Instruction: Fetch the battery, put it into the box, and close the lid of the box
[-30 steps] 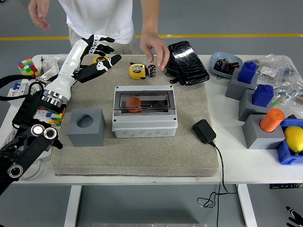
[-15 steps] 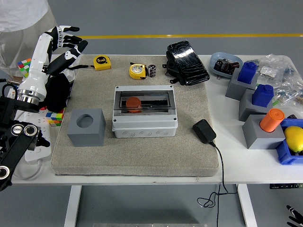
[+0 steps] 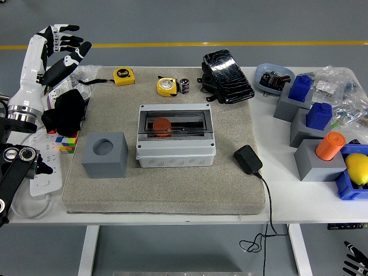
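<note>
The battery (image 3: 184, 85), a small dark cylinder, stands at the back of the beige mat beside a yellow tape measure (image 3: 167, 86). The grey box (image 3: 176, 135) sits mid-mat with its clear lid down; an orange round object (image 3: 161, 125) shows through the lid. My left hand (image 3: 62, 47) is raised at the far left, above the table's left edge, fingers spread and empty, well away from the battery and the box. Only fingertips of my right hand (image 3: 355, 263) show at the bottom right corner, below the table.
A grey cube with a round hole (image 3: 104, 154) stands left of the box. A black adapter (image 3: 248, 159) with its cord lies right of it. A black pouch (image 3: 226, 76), a second tape measure (image 3: 123, 75), and blue and grey blocks (image 3: 310, 127) lie around.
The person who stood at the far side has left the view. My left arm has swung left and back, away from the mat.
</note>
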{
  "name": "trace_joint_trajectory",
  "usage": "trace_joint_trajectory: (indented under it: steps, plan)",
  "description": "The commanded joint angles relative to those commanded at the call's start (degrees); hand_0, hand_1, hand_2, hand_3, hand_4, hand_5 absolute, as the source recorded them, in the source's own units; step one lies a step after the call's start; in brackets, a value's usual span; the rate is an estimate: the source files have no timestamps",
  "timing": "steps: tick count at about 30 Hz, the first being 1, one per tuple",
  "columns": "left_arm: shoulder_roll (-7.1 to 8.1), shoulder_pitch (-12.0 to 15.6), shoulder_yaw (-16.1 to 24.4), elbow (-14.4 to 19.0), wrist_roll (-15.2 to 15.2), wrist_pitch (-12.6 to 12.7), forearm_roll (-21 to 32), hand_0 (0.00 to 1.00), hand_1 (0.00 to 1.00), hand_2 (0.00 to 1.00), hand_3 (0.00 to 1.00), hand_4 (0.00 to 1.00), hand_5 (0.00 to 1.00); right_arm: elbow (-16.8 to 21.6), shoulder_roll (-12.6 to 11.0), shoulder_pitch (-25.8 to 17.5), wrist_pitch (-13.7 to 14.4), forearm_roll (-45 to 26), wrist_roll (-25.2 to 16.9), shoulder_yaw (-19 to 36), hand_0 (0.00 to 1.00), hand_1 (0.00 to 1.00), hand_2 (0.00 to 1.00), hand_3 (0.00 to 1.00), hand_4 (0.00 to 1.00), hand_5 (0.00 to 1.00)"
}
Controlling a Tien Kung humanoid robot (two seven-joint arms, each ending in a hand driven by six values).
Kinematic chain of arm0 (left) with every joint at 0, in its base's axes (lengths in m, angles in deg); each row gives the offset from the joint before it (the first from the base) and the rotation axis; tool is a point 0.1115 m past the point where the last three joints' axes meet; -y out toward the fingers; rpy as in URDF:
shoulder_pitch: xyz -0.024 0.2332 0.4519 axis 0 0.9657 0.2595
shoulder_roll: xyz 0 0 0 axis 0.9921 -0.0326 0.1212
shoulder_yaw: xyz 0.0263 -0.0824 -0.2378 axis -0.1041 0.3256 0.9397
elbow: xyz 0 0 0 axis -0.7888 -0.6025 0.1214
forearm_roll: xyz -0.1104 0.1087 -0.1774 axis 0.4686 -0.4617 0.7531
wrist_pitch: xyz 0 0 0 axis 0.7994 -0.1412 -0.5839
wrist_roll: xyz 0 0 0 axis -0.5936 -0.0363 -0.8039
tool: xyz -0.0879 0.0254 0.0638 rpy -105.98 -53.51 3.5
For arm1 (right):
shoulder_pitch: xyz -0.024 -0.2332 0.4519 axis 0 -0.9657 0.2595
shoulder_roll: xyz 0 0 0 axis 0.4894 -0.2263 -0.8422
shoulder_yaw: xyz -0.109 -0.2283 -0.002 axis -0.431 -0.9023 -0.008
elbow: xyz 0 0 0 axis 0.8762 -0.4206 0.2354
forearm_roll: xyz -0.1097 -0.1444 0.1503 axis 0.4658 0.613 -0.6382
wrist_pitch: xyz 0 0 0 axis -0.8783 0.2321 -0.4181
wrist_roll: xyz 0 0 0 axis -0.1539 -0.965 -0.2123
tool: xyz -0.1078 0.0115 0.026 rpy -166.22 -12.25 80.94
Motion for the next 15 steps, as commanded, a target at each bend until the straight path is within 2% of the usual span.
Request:
trace_joint_trajectory:
  steps: [3, 8, 9, 15]
  plan:
    - [0.72, 0.18, -1.5, 0.12, -0.09, -0.41, -0.22, 0.521, 0.583, 0.589, 0.674, 0.998, 0.694, -0.38, -0.41, -0.21, 0.16, 0.0, 0.29, -0.1, 0.661, 0.664, 0.654, 0.547, 0.949, 0.447]
    - [-0.95, 3.0, 0.03, 0.74, -0.36, -0.59, -0.32, 0.521, 0.583, 0.589, 0.674, 0.998, 0.694, -0.35, -0.77, -2.01, 0.23, 0.41, 0.41, 0.63, 0.661, 0.664, 0.654, 0.547, 0.949, 0.447]
    - [-0.98, 3.09, 0.03, 0.76, -0.37, -0.62, -0.33, 0.517, 0.582, 0.589, 0.674, 0.998, 0.736, -0.34, -0.71, -2.05, 0.19, 0.45, 0.4, 0.66, 0.661, 0.665, 0.655, 0.547, 0.95, 0.447]
    - [-0.73, 3.31, 0.02, 0.9, -0.36, -0.78, -0.26, 0.519, 0.583, 0.588, 0.674, 0.998, 0.755, -0.27, -0.51, -2.05, 0.23, 0.69, 0.27, 0.94, 0.66, 0.666, 0.657, 0.548, 0.951, 0.448]
